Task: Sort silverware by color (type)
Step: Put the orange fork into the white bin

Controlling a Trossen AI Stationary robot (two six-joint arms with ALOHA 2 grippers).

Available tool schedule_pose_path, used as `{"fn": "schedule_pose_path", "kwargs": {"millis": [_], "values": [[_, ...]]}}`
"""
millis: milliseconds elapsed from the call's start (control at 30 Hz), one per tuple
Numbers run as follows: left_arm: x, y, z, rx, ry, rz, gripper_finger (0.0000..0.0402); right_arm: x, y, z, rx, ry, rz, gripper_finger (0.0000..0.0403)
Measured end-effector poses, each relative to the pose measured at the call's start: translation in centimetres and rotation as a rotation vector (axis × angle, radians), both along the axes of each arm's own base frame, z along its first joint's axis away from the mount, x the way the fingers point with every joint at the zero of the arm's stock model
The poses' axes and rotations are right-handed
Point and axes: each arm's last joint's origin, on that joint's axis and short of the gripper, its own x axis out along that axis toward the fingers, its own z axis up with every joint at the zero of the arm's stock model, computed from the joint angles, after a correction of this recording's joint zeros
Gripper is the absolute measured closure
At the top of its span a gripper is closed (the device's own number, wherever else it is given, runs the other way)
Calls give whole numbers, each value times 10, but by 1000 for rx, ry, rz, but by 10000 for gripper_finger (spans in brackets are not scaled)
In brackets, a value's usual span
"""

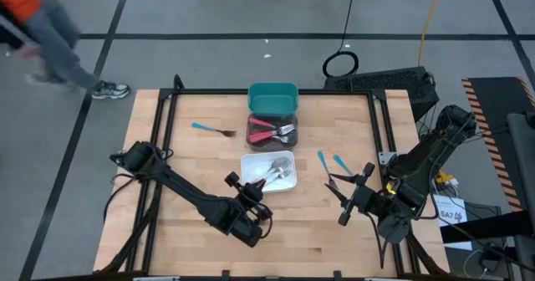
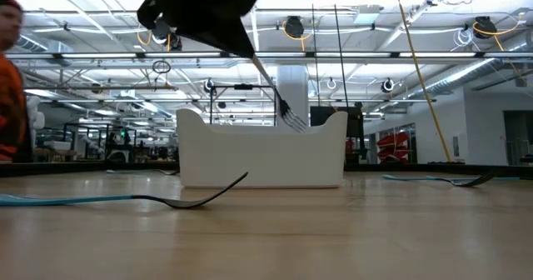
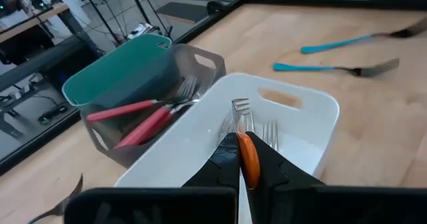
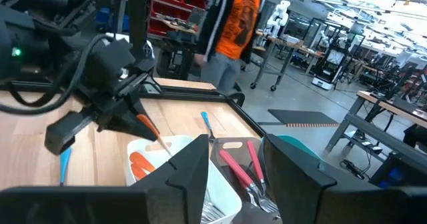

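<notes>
My left gripper point(image 1: 249, 192) is shut on an orange-handled fork point(image 3: 248, 159) at the near left corner of the white bin point(image 1: 288, 183). The fork's silver head point(image 2: 291, 113) slants down over the bin, above its rim. Other forks lie in the white bin point(image 3: 293, 117), one orange-handled point(image 4: 143, 163). Red-handled forks point(image 1: 266, 131) lie in the dark bin point(image 1: 251, 135). The teal bin point(image 1: 273, 97) stands behind it. Two blue forks point(image 1: 331, 164) lie on the table right of the white bin, and one blue fork point(image 1: 211, 130) lies at the far left. My right gripper point(image 1: 347, 194) is open and empty near the two blue forks. My left gripper pinches the fork's orange handle point(image 3: 249, 164) between its two fingers, which lie along it. The fingers slant down from the near left toward the white bin. The fork is lifted clear, tilted head down, with its tines point(image 3: 240, 107) over the inside of the bin.
A black frame point(image 1: 167, 105) runs round the wooden table. A person in orange point(image 1: 33, 30) walks on the floor beyond the far left corner. Bare wood point(image 1: 318, 239) lies along the table's near edge.
</notes>
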Motion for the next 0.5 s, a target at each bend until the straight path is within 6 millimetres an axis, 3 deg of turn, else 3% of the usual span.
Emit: {"fn": "schedule_pose_path", "kwargs": {"millis": [233,500], "values": [[12,9,-22,27,42,29,395,0,0,0,0,0,0,264],[13,9,-27,35,55,33,386,0,0,0,0,0,0,264]]}}
